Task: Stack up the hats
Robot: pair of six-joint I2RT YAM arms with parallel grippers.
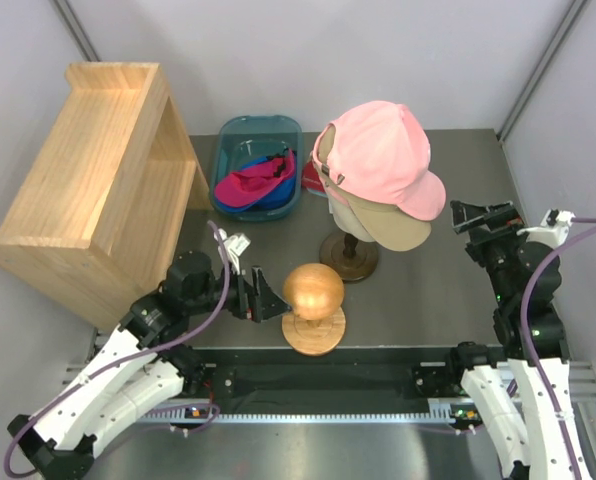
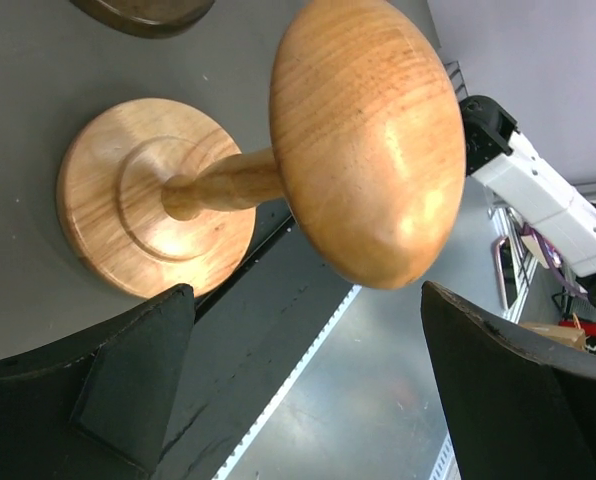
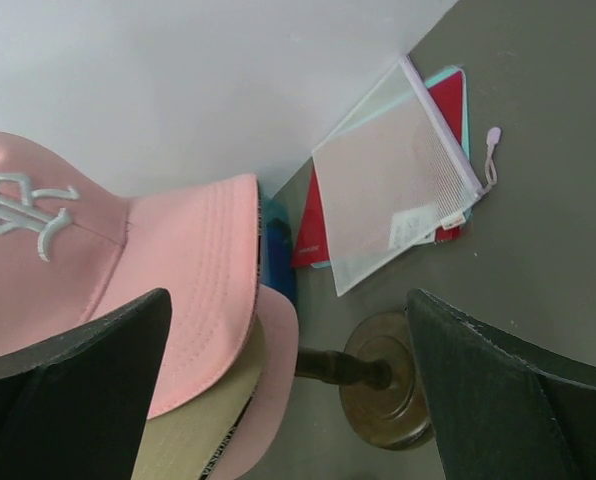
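Top view: the pink cap (image 1: 383, 150) sits on top of the tan cap (image 1: 390, 228), both on a stand (image 1: 349, 258) near the middle of the surface (image 1: 428, 290). This stack lies at about 10 o'clock from the right jaws, near them but not touching. From the left jaws it lies at about 2 o'clock, further off.

The right jaws are open and hold nothing. In the right wrist view their fingers (image 3: 73, 385) stand wide apart and frame the pink cap's (image 3: 178, 290) brim, the tan brim (image 3: 193, 430) under it and the stand's base (image 3: 388, 400). A mesh pouch (image 3: 398, 190) lies flat beyond.

The left jaws are also open and empty. They point at a wooden ball (image 1: 313, 290), which lies beyond the fingertips in the left wrist view without touching either one.

The pink cap's long axis runs from 10 to 4 o'clock, with the brim toward 4 and drooping down. The tan brim shows below it, pointing nearer 5 o'clock.

The magenta cap (image 1: 250, 185) and blue cap (image 1: 276, 200) lie crumpled together in a teal bin (image 1: 263, 125), at 12 o'clock from the left jaws and well apart from them. Their long axis runs roughly from 8 to 2 o'clock. I cannot tell which way their brims point.
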